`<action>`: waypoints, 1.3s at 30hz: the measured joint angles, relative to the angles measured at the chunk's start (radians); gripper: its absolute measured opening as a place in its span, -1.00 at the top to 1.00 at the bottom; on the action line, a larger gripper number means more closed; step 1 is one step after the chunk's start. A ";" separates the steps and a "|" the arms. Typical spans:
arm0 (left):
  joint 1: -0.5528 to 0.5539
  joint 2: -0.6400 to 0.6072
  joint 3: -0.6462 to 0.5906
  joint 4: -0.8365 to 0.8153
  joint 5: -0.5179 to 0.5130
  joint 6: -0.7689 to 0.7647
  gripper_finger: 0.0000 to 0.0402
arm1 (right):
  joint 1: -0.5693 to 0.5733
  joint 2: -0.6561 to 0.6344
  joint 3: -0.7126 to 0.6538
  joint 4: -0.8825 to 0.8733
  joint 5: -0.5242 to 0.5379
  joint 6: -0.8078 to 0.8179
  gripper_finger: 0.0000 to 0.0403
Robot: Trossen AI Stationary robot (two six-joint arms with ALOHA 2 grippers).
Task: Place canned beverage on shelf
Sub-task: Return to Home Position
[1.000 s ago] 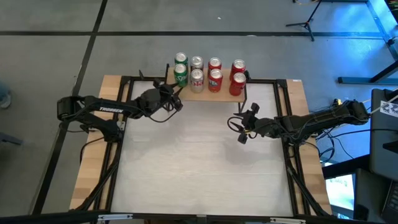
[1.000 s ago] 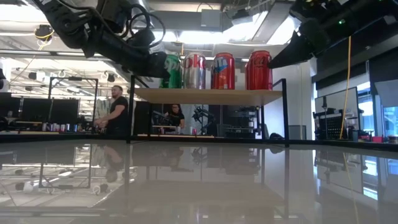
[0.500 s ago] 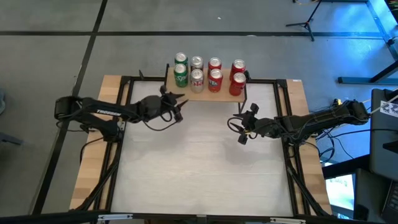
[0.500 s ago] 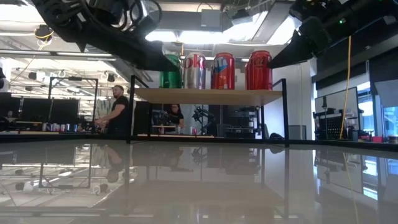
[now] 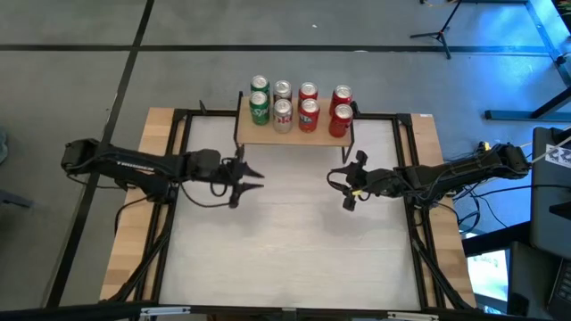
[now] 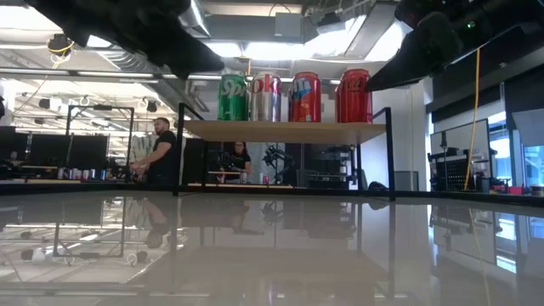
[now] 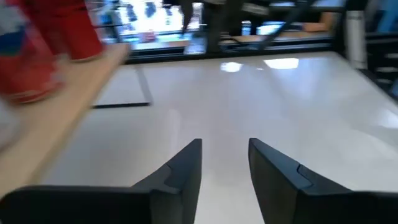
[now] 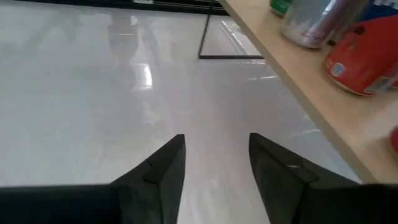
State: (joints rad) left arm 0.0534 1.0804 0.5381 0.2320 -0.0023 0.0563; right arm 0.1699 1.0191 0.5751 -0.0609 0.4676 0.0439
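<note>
Fingers [image 7: 181, 171] apart; left gripper [image 5: 254, 178] off shelf [image 5: 285, 137] edge.

The shelf [image 6: 280, 131] has a light wood top and black legs. Its cans are a green can [image 6: 233, 97] with white lettering, a silver can [image 6: 265, 97] with red lettering, a blue-patched red can [image 6: 305, 97] and a plain red can [image 6: 354, 96]. The table [image 5: 285, 232] is glossy pale white, framed in black.
</note>
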 joint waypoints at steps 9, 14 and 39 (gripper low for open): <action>-0.061 -0.094 -0.090 0.024 0.092 0.043 0.84 | 0.000 -0.014 -0.003 0.014 -0.075 -0.027 0.66; -0.061 -0.228 -0.195 0.078 0.092 0.042 0.99 | 0.000 -0.102 -0.086 0.041 -0.086 -0.028 0.93; -0.060 -0.725 -0.529 0.032 -0.017 -0.077 1.00 | 0.000 -0.772 -0.471 0.124 -0.094 0.010 0.91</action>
State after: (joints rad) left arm -0.0071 0.3550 0.0094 0.2635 -0.0198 -0.0212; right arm 0.1696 0.2472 0.1036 0.0631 0.3737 0.0535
